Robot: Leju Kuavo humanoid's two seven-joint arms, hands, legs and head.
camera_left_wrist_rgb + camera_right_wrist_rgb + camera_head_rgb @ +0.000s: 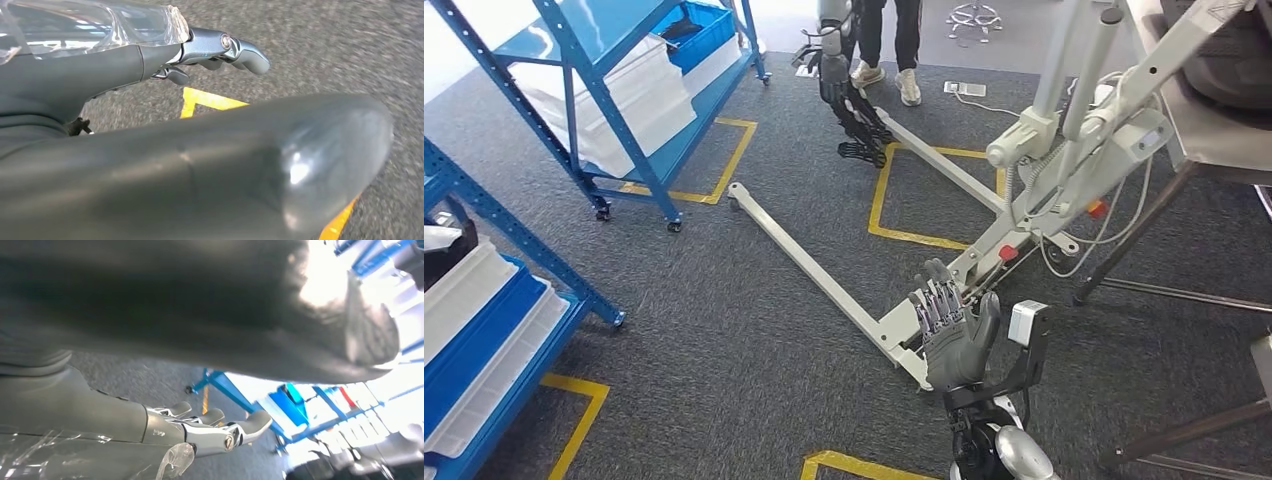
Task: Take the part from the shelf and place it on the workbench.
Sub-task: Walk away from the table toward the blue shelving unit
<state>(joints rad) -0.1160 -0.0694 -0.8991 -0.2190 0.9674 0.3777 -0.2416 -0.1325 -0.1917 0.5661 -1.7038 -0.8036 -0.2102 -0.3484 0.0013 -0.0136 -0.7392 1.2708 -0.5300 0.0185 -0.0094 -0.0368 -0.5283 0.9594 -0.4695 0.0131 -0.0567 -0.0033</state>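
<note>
My right hand [954,335] is raised over the grey carpet, palm toward me, fingers apart and nothing in it. The right wrist view shows that hand [150,432] with its fingers [240,432] stretched toward a blue shelf [235,390]. My left hand [100,65] hangs above the floor with fingers [240,47] extended and nothing held. A blue shelf [574,290] at the near left holds white and blue bins and a dark object [449,255] that I cannot identify. The metal workbench [1224,140] stands at the far right.
A second blue shelf [654,150] with white bins stands at the back left. A white wheeled lift frame [824,280] lies across the floor before me. A person's legs [889,40] and a dark hanging hand [854,120] are at the back. Yellow tape [904,190] marks floor squares.
</note>
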